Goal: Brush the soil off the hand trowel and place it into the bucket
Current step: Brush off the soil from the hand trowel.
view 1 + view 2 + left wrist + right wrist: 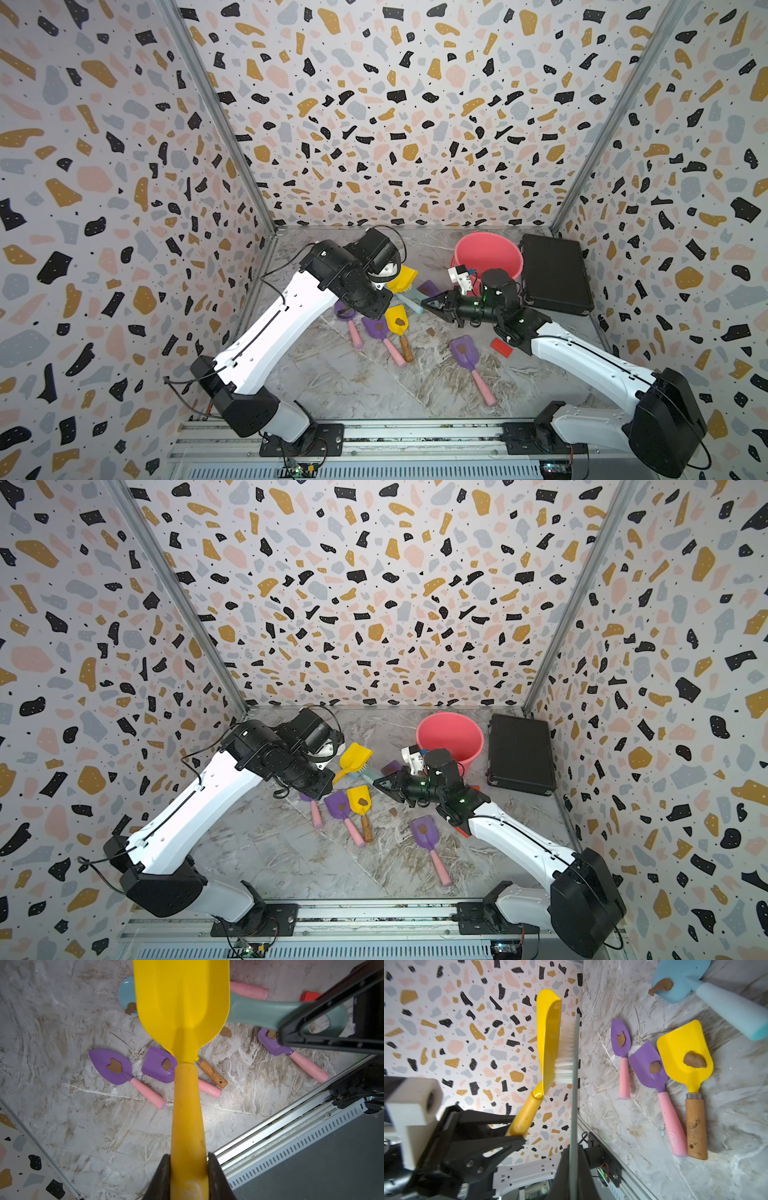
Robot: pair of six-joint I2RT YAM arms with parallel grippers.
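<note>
My left gripper (189,1157) is shut on the yellow handle of a yellow hand trowel (182,1001), held up off the table in both top views (402,277) (355,755). My right gripper (574,1151) is shut on the thin handle of a teal brush (259,1012). The brush's white bristles (566,1043) press against the trowel's blade (548,1043), which stands edge-on there. No soil shows on the held blade. A loose soil blob (430,331) lies on the table below. The coral-pink bucket (488,236) stands upright just behind the right gripper.
Several other trowels lie on the marble table with soil blobs on them: a yellow one with a wooden handle (397,321), purple ones with pink handles (376,328) (463,351), a blue one (675,980). A black case (555,274) lies right of the bucket, and a red block (501,347) beside the right arm.
</note>
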